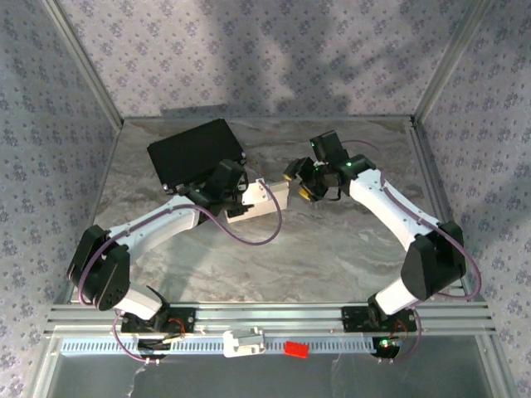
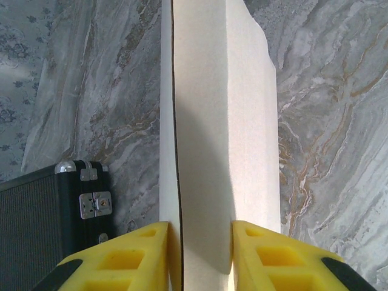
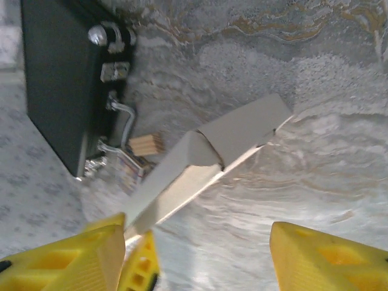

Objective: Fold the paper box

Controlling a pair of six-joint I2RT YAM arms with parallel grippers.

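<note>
The white paper box point(image 1: 264, 199) is partly folded and held above the marble table, just right of the black case. My left gripper point(image 1: 241, 199) is shut on its near end; in the left wrist view the box point(image 2: 224, 121) runs straight away from between the yellow fingers point(image 2: 140, 254). My right gripper point(image 1: 300, 182) hangs open just to the box's right, apart from it. In the right wrist view the box point(image 3: 182, 173) slants across the middle with one end flap point(image 3: 248, 124) standing open, and the right gripper point(image 3: 197, 236) has bare table between its wide-spread fingers.
The black case point(image 1: 195, 151) lies flat at the back left, its metal latches point(image 2: 95, 204) facing the box. A small tan block point(image 3: 145, 144) sits by the case's edge. Aluminium rails point(image 1: 274, 315) line the near edge, bearing a red piece point(image 1: 296, 349).
</note>
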